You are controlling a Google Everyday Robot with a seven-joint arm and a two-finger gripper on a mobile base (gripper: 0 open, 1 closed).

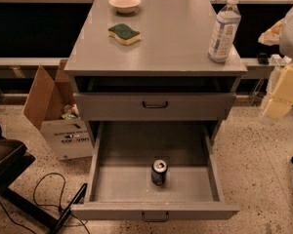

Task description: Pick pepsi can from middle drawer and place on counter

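Observation:
The pepsi can (158, 172) stands upright in the open middle drawer (118, 184), near the middle of its front part. The drawer is pulled all the way out, with its handled front (155, 212) nearest the camera. The counter (171, 45) is the flat grey top of the cabinet above. My gripper (277, 106) is a pale, blurred shape at the right edge of the view. It hangs beside the cabinet's right side, well above and to the right of the can, and holds nothing that I can see.
A clear water bottle (224, 29) stands on the counter's right front corner. A green-and-yellow sponge (124, 34) and a bowl (124, 3) lie farther back. A closed grey drawer front (155, 105) sits above the open one. A cardboard box (58, 118), cables (49, 191) and a black frame (7, 167) are on the floor at left.

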